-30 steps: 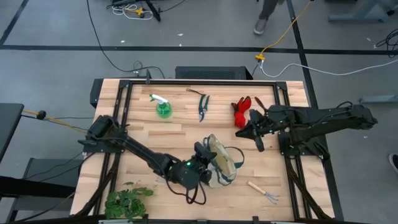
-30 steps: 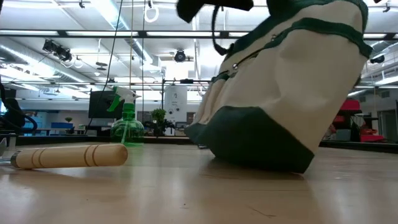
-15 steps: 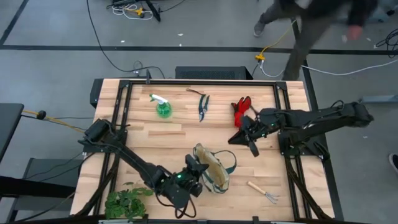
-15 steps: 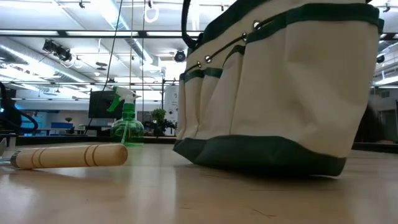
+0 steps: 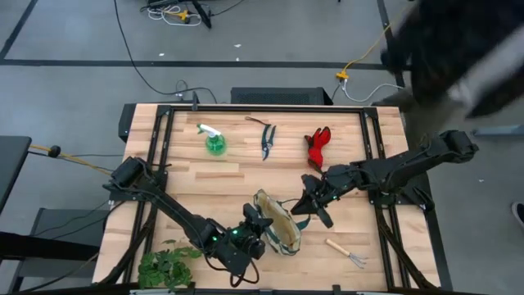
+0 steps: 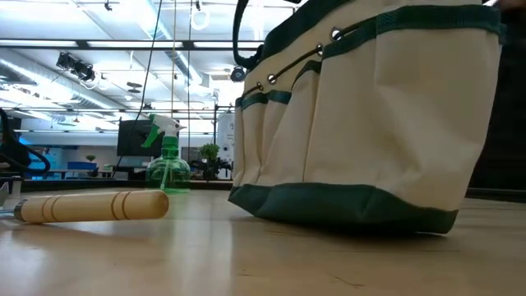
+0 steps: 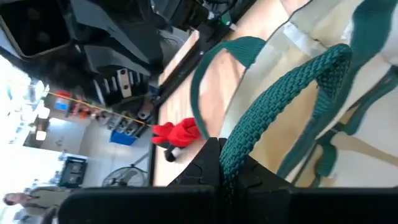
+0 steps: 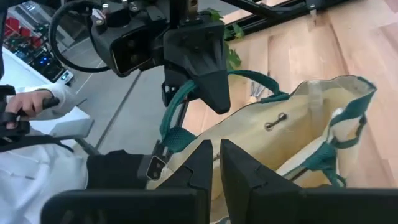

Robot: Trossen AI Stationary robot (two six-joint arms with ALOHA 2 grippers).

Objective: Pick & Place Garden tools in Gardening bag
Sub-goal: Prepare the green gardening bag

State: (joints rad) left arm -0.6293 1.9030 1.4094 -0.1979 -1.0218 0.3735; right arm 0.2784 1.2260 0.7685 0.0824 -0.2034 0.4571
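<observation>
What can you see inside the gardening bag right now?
The gardening bag shows only pale lining and a metal fastener; no tool is visible. Its bottom is hidden by the rim.

The gardening bag [image 5: 278,223] stands near centre, its left side blocked by the left gripper [image 5: 255,225] clamped on a handle, its right by the right gripper [image 5: 309,205]. Bare wood [image 5: 237,176] lies open between bag and far tools.

bag [image 5: 278,225] front-centre | spray bottle [image 5: 214,141], shears [image 5: 267,141], gloves [image 5: 317,146] behind | rake [image 5: 346,252] right of bag
</observation>
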